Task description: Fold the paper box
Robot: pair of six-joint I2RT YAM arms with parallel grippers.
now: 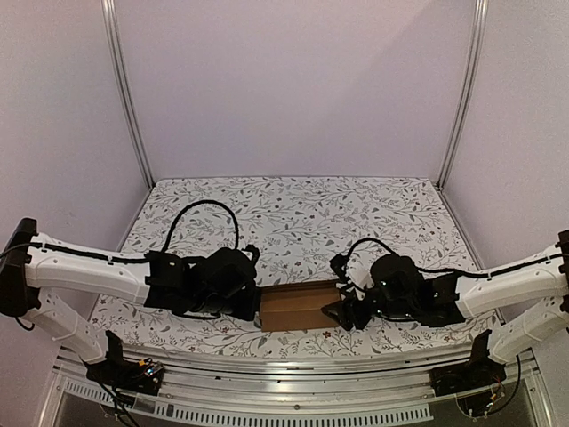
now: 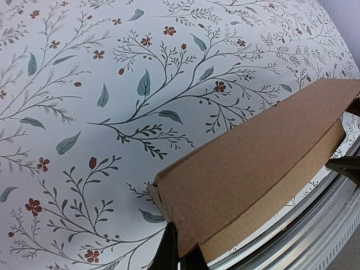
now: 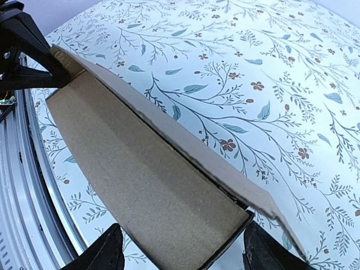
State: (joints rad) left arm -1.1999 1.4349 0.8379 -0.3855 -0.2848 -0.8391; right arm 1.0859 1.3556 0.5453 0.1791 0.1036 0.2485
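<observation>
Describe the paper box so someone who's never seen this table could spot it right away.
Start at the table covered in a floral print, then follow its near edge to the gap between the left gripper and the right gripper. The paper box is there: a narrow, plain brown cardboard carton, the only unpatterned thing against the flowery surface.
</observation>
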